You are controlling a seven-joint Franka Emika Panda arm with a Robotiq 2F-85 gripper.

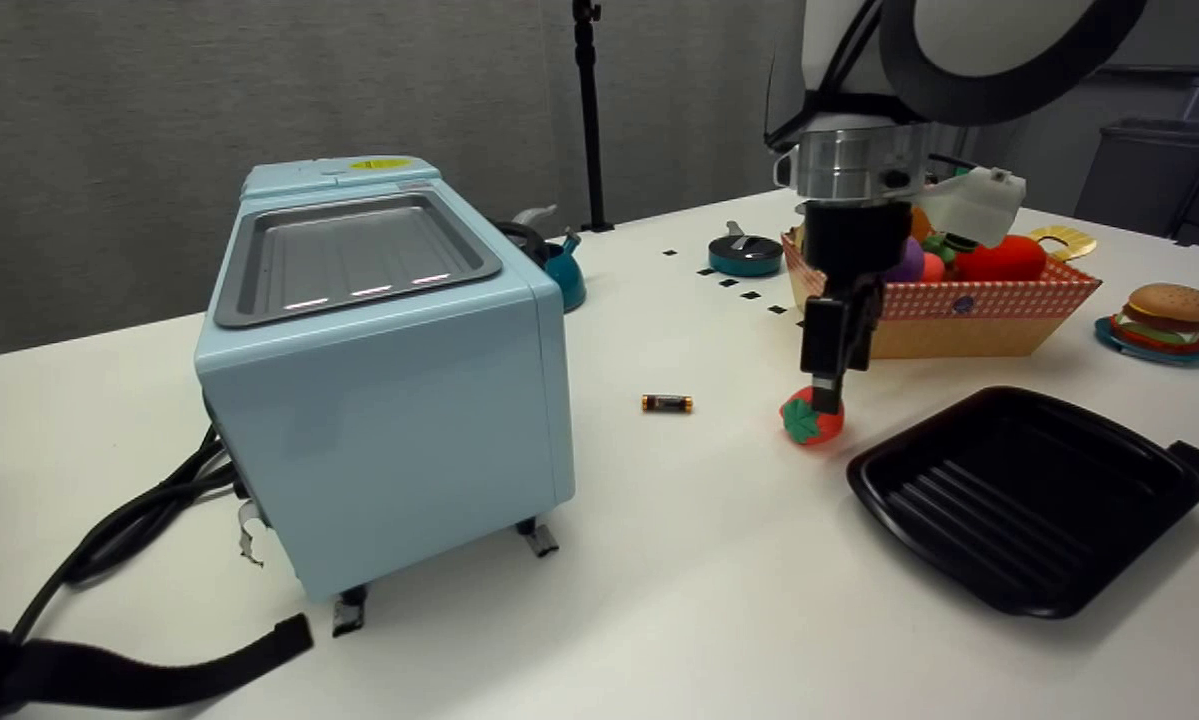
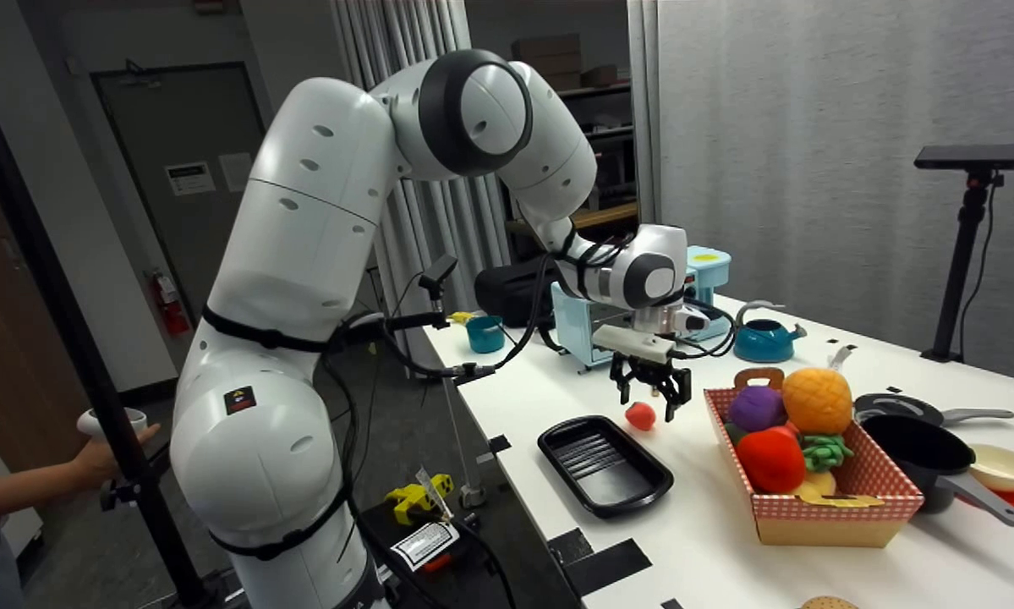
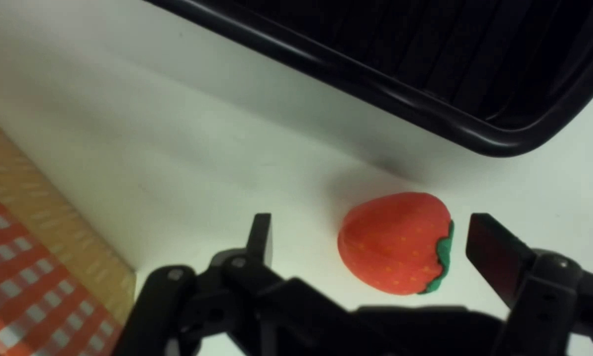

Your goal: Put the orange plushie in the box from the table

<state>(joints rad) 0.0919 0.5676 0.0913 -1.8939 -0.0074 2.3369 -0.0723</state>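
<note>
On the white table (image 1: 699,590), with reaching judged nearly done, remains to pinch the orange plushie (image 3: 392,244), lying there inside or perhaps just beneath the spread gripper (image 3: 370,232), then carry it into the box (image 2: 819,533).

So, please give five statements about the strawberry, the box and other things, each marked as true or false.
1. In the wrist view, the red strawberry appears between the fingers of the end effector. True.
2. The end effector is shut. False: it is open.
3. The box holds a purple toy. True.
4. The strawberry is inside the box. False: it lies on the white table.
5. The toy hamburger sits on a teal plate. True.
</note>
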